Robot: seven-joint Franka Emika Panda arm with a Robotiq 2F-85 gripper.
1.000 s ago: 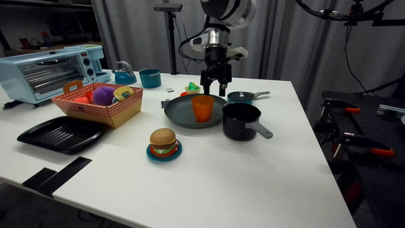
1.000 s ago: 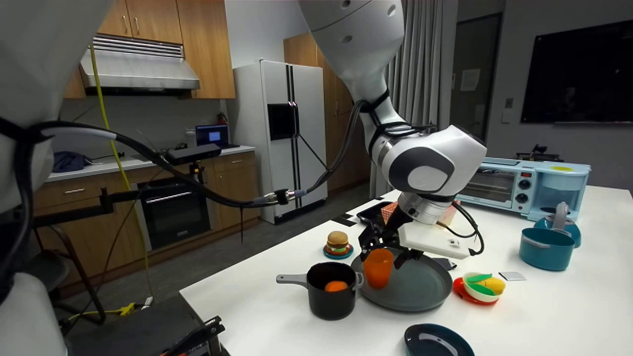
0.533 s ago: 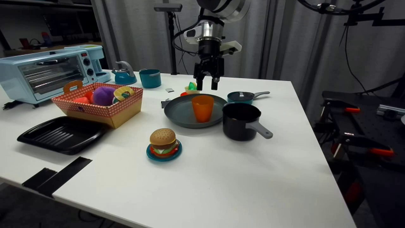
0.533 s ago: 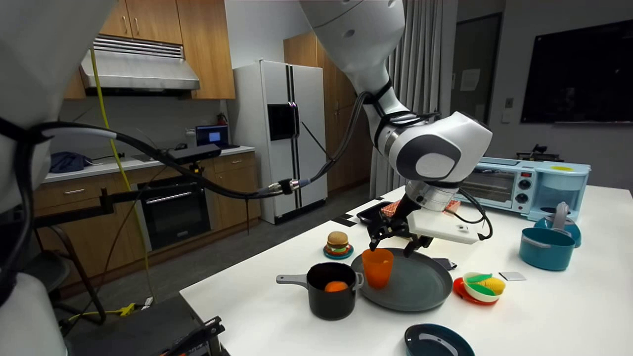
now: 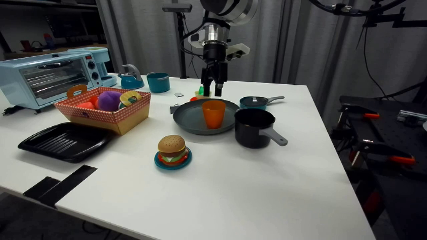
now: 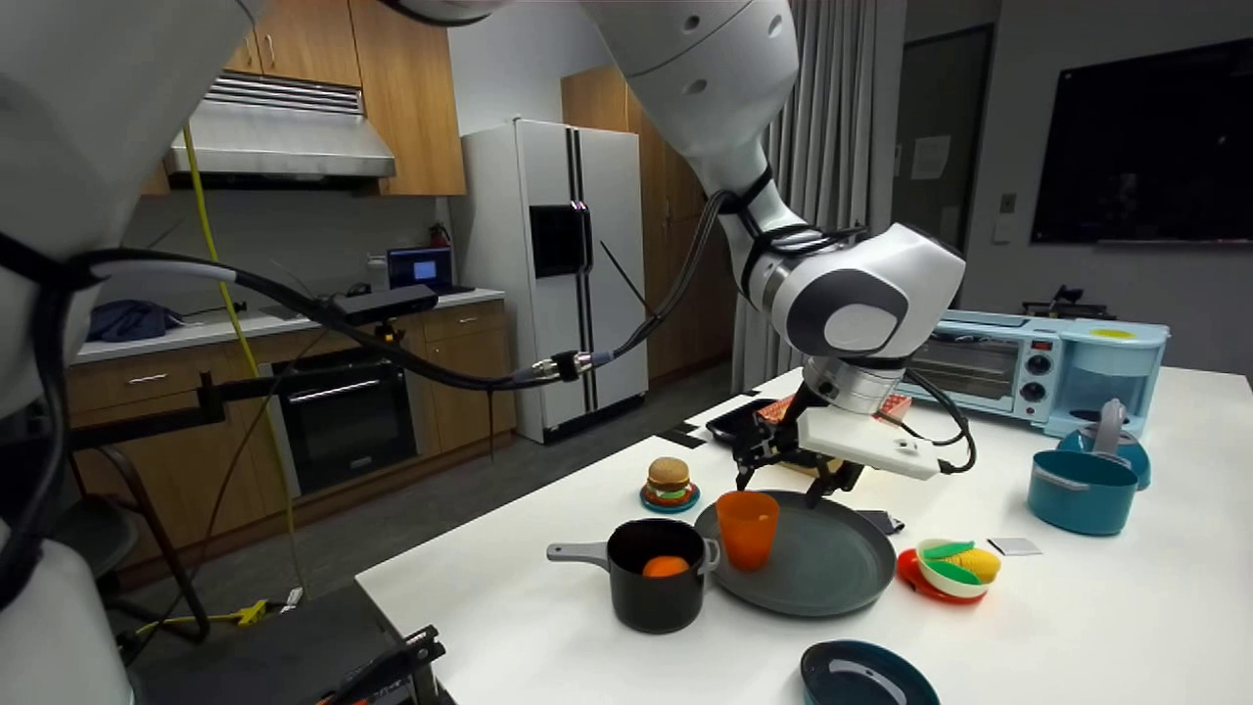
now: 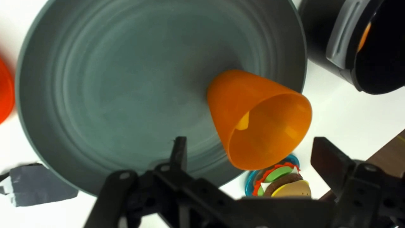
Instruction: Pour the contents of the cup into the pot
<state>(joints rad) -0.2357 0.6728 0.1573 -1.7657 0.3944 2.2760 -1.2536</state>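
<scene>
The orange cup (image 5: 214, 114) stands upright in the frying pan, in both exterior views (image 6: 748, 531). In the wrist view I look into the cup (image 7: 259, 126), and a yellow piece shows inside. The black pot (image 5: 252, 131) stands beside the pan; an orange item shows inside the pot (image 6: 657, 602). In the wrist view the pot (image 7: 335, 34) is at the upper right. My gripper (image 5: 212, 92) is open and empty, pointing down above the pan, close to the cup's rim. In the wrist view the gripper (image 7: 249, 141) has its fingers wide apart, with the cup's mouth ahead of the gap.
The grey-green frying pan (image 5: 188, 118) lies under the cup. A toy burger (image 5: 171, 150) is at the front. A checked basket (image 5: 100, 113) and black tray (image 5: 66, 141) are to one side. A small teal pan (image 6: 861, 676) and a corn bowl (image 6: 954, 568) stand nearby.
My gripper has shifted left and a little up in the exterior view facing the arm, and away from the pot. The cup, pot and pan have not moved.
</scene>
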